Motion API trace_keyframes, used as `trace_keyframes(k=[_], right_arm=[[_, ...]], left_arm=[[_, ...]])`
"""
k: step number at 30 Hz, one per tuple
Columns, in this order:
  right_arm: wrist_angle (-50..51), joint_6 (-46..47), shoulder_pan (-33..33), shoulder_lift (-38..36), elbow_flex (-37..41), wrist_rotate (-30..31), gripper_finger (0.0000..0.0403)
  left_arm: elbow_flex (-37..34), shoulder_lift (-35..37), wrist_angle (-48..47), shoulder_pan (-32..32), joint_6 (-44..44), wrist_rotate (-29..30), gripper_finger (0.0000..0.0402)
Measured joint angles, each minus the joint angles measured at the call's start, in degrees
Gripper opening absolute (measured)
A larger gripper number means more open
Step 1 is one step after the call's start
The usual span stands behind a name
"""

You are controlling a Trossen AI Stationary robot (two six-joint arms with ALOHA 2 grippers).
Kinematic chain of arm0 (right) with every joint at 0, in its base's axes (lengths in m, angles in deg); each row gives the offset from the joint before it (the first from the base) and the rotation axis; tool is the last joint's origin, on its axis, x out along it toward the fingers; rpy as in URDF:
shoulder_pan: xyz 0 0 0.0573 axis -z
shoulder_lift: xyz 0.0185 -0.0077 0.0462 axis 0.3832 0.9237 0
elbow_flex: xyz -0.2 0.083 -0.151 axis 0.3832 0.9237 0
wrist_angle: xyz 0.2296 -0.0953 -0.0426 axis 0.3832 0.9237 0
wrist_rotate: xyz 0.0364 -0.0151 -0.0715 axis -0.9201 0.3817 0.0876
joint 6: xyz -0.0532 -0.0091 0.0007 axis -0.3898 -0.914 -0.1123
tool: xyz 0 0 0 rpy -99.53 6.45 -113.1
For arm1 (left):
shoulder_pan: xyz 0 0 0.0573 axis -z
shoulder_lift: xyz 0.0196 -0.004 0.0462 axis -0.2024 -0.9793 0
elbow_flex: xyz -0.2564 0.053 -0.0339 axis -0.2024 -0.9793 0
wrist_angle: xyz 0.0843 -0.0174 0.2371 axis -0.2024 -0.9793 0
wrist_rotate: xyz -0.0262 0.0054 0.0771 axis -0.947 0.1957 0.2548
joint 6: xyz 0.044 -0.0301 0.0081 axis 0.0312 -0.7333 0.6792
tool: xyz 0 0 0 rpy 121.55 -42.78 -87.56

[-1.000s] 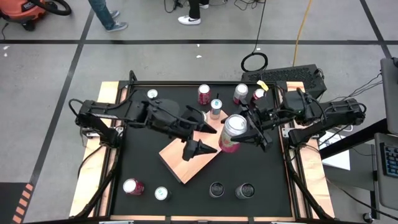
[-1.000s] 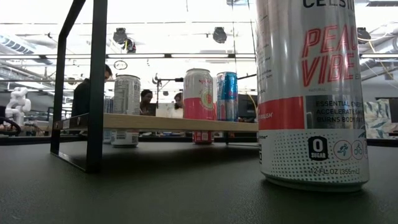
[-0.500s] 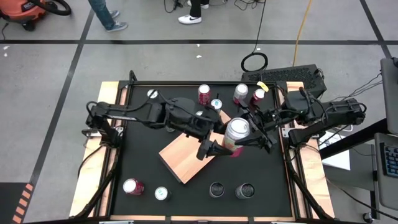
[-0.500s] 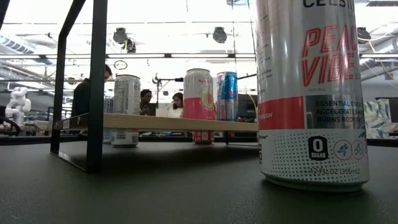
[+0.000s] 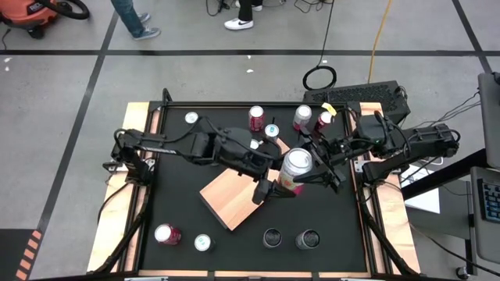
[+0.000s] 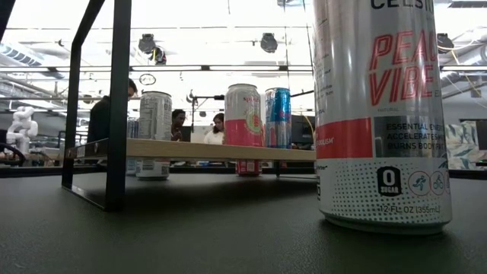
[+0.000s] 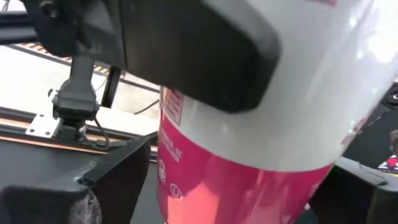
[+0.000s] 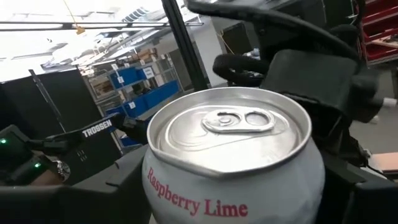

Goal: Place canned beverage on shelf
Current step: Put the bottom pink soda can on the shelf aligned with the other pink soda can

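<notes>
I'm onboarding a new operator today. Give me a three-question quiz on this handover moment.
1. True or false: the right tool holds the Raspberry Lime can above the table.
2. Which tool is reaching in from the shelf side?
   A left
   B right
3. Fill in: the can's lower body is coloured ____.

Key: 1 true; 2 A, the left tool; 3 pink.
</notes>
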Motion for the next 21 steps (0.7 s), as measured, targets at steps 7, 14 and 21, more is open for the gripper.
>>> trace_keyframes(k=[7, 14, 21], right_arm=[[0.3, 0.3, 0.0, 0.0, 0.0, 0.0, 0.0283], [2.8, 1.2, 0.0, -0.1, -0.1, 0.0, 0.0298], [5.4, 2.8, 0.0, -1.5, -0.1, 3.6, 0.0336]], left_arm=[[0.0, 0.0, -0.2, 0.1, 0.1, 0.3, 0.0309], [0.0, 0.0, -0.5, 0.1, 0.1, 0.2, 0.0295], [0.0, 0.1, -0.8, -0.2, -2.1, 0.9, 0.0295]])
